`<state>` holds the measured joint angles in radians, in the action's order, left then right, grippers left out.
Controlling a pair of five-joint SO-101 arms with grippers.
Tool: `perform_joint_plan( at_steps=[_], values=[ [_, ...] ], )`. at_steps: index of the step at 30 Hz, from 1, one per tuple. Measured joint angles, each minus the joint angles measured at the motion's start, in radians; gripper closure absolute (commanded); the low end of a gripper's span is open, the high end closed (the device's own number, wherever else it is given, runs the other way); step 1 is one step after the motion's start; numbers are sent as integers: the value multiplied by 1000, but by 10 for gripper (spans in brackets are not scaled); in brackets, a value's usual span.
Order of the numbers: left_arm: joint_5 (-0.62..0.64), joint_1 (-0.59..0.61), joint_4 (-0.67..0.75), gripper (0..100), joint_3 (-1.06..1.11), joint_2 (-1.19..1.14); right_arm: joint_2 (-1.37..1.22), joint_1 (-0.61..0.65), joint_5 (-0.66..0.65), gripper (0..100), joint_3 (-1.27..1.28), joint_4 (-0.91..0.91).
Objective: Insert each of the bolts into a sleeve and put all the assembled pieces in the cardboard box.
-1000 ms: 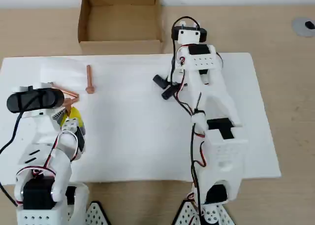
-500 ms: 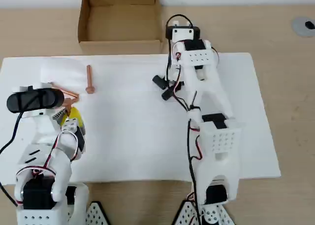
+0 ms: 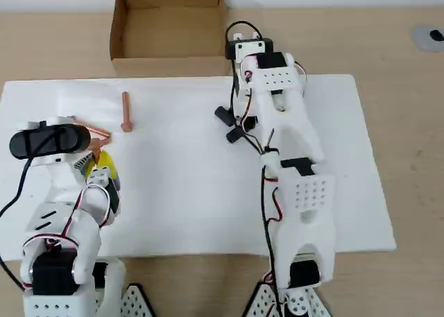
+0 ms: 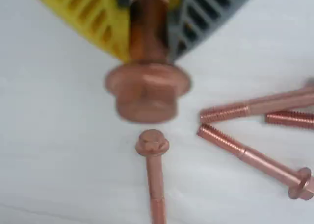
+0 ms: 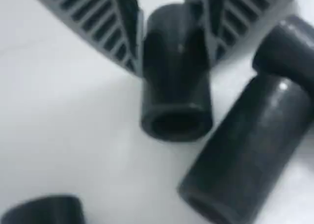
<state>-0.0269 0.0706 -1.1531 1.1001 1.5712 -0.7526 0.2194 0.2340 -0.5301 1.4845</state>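
Wooden worktop carried a white mat, with the box standing open at 11 o'clock, just past the mat's edge. At 9 o'clock the left pincer pinched a bolt by its shank, head outward, above the mat. Some loose bolts lay just beside it, and a lone bolt lay at 10 o'clock. Near the mat's middle, toward 12 o'clock, the right pincer pinched a sleeve, bore outward. Some spare sleeves lay close by.
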Motion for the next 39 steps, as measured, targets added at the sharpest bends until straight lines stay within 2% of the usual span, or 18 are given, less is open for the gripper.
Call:
perform_joint_plan(
  at_steps=[5, 17, 28, 39],
  values=[
    [0, 0, 0, 991, 0, 0, -21, 18, -32, 807, 3, 29],
    [0, 0, 0, 991, 0, 0, -25, 44, -54, 811, -9, 40],
    [0, 0, 0, 991, 0, 0, -78, 44, -110, 810, -164, 129],
    [0, 0, 0, 991, 0, 0, -91, 41, -150, 810, -207, 124]
  ],
)
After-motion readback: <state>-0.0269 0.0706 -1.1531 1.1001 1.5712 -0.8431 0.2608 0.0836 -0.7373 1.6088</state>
